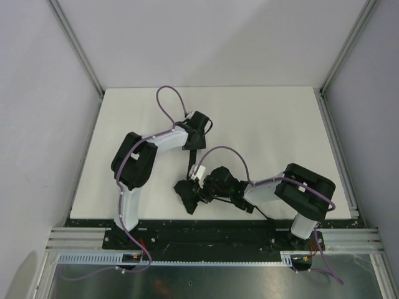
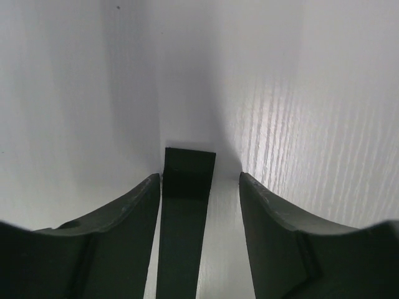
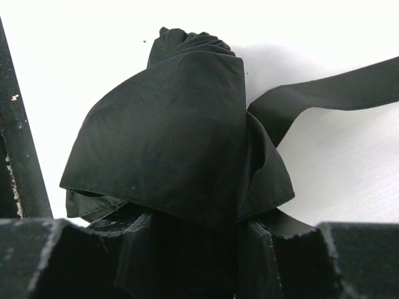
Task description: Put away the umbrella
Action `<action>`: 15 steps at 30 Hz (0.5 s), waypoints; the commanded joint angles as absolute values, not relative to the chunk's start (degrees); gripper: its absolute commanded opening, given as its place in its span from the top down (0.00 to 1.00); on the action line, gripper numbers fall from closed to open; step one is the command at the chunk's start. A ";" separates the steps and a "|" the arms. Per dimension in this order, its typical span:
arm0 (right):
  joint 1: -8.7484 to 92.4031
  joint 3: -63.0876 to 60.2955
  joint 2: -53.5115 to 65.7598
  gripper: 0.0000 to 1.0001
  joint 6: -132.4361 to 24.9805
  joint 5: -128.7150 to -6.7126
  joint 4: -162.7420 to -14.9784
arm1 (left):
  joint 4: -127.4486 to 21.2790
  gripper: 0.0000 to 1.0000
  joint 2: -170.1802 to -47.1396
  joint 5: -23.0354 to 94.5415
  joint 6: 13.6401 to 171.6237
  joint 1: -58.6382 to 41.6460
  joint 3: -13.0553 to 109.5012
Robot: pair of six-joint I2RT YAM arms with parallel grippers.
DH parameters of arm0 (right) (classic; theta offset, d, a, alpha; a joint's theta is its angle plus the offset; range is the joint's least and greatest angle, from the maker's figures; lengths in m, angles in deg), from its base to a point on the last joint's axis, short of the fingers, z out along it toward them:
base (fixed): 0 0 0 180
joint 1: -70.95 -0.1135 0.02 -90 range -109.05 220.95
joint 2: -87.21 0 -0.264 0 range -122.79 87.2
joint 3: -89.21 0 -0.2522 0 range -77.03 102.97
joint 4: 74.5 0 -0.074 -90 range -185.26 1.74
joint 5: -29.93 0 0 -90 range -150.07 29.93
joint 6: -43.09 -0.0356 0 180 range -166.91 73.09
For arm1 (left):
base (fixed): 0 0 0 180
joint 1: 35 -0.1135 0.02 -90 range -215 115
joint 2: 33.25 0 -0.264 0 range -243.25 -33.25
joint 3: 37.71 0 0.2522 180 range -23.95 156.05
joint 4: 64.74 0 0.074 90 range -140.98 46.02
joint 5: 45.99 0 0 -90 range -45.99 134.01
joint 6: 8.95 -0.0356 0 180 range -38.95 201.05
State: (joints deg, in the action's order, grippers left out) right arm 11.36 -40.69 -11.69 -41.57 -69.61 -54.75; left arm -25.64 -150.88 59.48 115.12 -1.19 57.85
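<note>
The umbrella [image 1: 187, 194] is a folded black fabric bundle lying on the white table near its front edge, and it fills the right wrist view [image 3: 168, 137]. My right gripper [image 1: 201, 190] is shut on its near end, with fabric bunched between the fingers [image 3: 193, 233]. The umbrella's black closing strap [image 1: 191, 161] runs from the bundle back toward my left gripper [image 1: 194, 138]. In the left wrist view the strap's end [image 2: 190, 165] lies flat on the table between the open fingers of the left gripper [image 2: 199, 177], against the left finger [image 2: 124, 218] and apart from the right one. The handle and shaft are hidden.
The white table [image 1: 262, 124] is walled by grey panels at the back and sides, with aluminium posts at the corners. A black base rail [image 1: 206, 233] with both arm mounts runs along the near edge. Purple cables [image 1: 168, 99] loop above both arms.
</note>
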 commanded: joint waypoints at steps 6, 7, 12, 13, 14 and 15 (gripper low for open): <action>12.39 -44.09 -10.69 1.00 -41.91 -69.15 -63.18 | -18.61 0.76 -156.41 62.87 116.44 -1.56 58.16; 12.41 -44.21 -10.43 1.00 -42.04 -69.14 -63.16 | -18.62 0.84 -156.09 62.98 116.50 -1.54 57.89; 13.09 -44.42 -10.59 1.00 -42.70 -69.68 -62.17 | -18.84 0.99 -153.14 64.14 115.42 -1.36 57.82; 13.15 -44.38 -10.78 1.00 -42.92 -69.75 -61.90 | -18.96 1.00 -152.13 64.14 115.02 -1.30 57.98; 13.23 -44.36 -11.01 1.00 -43.16 -69.83 -61.64 | -19.19 1.00 -150.92 63.92 114.60 -1.32 58.11; 13.39 -44.39 -11.16 1.00 -43.45 -69.79 -61.46 | -19.44 1.00 -149.35 63.50 114.22 -1.37 58.21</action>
